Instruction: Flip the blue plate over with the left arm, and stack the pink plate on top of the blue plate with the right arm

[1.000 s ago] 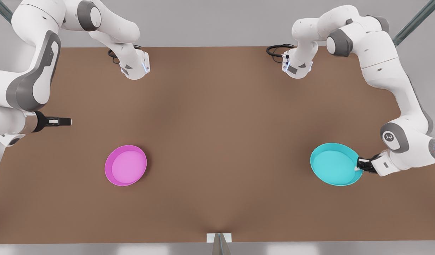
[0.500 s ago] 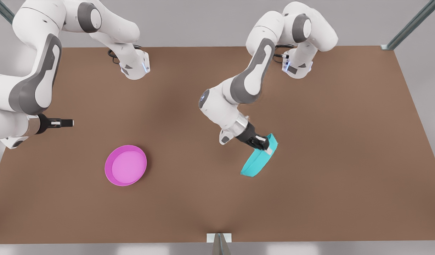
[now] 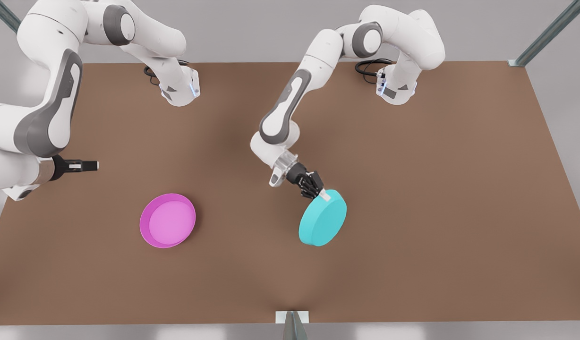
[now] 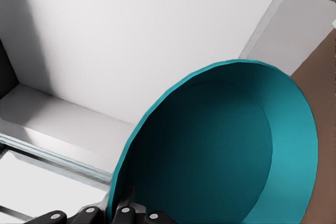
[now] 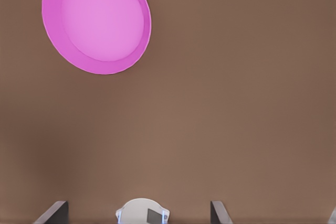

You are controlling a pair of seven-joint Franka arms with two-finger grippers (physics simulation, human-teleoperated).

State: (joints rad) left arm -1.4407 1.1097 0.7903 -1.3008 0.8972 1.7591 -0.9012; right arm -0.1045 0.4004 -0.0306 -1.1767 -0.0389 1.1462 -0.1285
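While left hand grips one blue plate, one pink plate

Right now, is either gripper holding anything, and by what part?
The left gripper holds the blue plate by its rim, base turned toward the camera. The right gripper waits open, away from the pink plate, holding nothing.

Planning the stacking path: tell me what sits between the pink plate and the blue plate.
Nothing: in the front view, only bare table separates the pink plate from the blue plate.

Blue plate inverted; pink plate upright
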